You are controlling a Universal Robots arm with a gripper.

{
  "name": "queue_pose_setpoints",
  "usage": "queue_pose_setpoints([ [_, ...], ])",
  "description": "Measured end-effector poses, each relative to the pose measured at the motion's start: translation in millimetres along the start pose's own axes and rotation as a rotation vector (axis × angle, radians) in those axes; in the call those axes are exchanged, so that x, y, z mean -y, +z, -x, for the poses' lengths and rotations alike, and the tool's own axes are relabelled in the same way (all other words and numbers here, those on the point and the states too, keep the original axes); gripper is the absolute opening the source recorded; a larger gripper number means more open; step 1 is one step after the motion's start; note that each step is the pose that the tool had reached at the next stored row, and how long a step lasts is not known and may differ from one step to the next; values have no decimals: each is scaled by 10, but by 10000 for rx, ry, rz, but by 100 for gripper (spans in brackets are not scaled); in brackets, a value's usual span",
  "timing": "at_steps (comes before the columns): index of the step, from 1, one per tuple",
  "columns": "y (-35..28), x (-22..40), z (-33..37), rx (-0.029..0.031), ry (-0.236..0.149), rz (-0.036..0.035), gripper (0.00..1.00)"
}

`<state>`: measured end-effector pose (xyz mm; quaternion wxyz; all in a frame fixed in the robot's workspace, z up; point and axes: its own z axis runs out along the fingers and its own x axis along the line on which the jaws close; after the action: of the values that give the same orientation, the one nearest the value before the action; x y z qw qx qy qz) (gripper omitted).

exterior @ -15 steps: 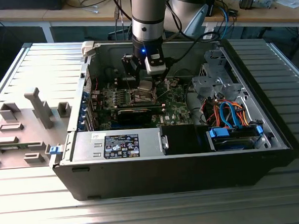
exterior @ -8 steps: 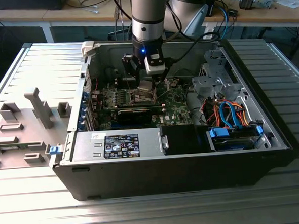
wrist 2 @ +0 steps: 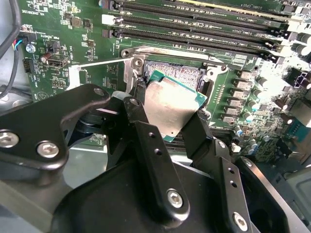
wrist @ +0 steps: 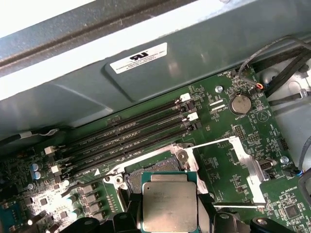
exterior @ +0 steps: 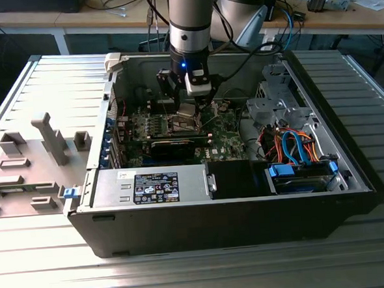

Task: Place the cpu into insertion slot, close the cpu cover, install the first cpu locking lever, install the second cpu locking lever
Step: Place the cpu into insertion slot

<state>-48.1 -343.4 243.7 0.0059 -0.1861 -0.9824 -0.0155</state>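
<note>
Grey slatted table, wooden desks behind, bears the case; claw grips cpu.

The cpu, dull silvery face up, is held over the open, silver-rimmed insertion slot.

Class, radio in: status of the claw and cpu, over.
Claw shut on cpu. Cpu held over insertion slot, not seated. Nothing seen blocking slot.

The exterior view is well lit, with the open computer case clearly visible and a small blue light glowing on the arm. In both wrist views, hard glare washes out patches of the green circuit board, and the cpu carries a dull sheen.
</note>
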Motion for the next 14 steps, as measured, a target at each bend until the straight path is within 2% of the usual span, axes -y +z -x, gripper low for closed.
queue_pose_setpoints([
  [14, 0, 0, 0, 11, 376, 6, 54],
])
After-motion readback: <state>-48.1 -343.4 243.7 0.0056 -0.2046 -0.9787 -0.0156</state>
